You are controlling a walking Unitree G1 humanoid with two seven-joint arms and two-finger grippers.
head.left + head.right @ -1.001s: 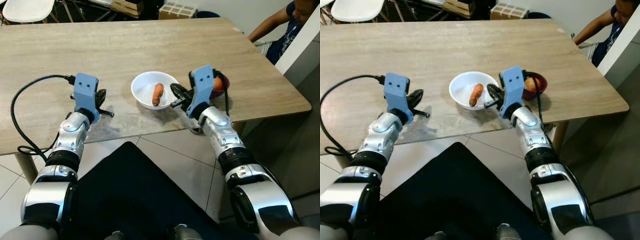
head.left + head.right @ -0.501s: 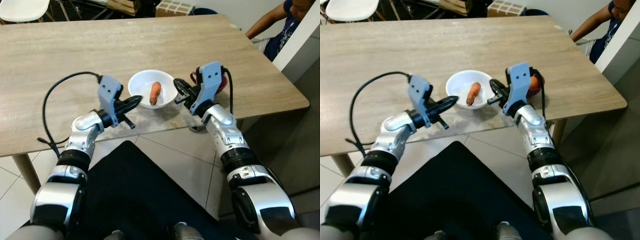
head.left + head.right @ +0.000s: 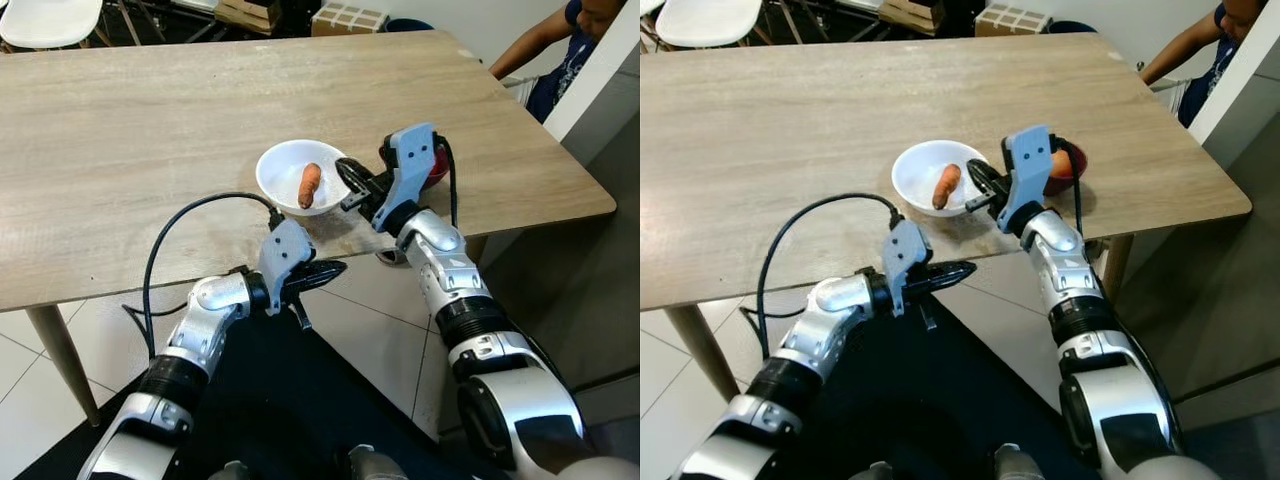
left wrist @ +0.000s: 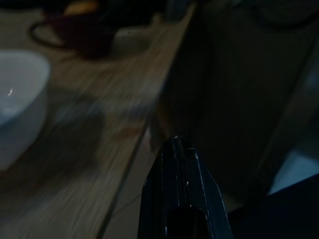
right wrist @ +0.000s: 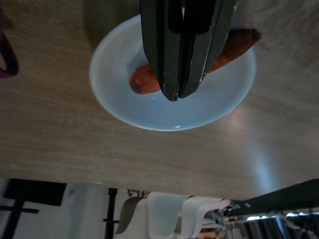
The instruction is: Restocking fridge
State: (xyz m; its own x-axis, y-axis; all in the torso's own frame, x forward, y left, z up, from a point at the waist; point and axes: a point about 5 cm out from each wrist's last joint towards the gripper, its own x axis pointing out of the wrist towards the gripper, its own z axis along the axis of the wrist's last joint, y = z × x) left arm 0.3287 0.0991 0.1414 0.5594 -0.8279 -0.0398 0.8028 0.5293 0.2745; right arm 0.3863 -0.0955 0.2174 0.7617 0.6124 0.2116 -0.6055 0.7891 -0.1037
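Observation:
A white bowl [image 3: 284,175] near the table's front edge holds an orange carrot [image 3: 310,185]. Just right of the bowl's rim, above the table, my right gripper [image 3: 345,175] is shut with nothing in it. In the right wrist view its closed fingers [image 5: 172,74] hang over the carrot [image 5: 142,79] in the white bowl [image 5: 129,107]. My left gripper [image 3: 335,268] is shut and empty, just in front of the table's front edge and pointing right. A dark red bowl [image 3: 1072,165] with something orange in it sits behind my right wrist.
The wooden table [image 3: 150,110] stretches far back and left. A black cable [image 3: 180,225] loops from my left wrist over the table edge. A person [image 3: 560,50] sits at the far right corner. Boxes [image 3: 350,18] and a white chair [image 3: 50,20] stand beyond the table.
My left arm has swung back toward me and to the right, off the tabletop to in front of its front edge. My right gripper has edged slightly nearer the bowl.

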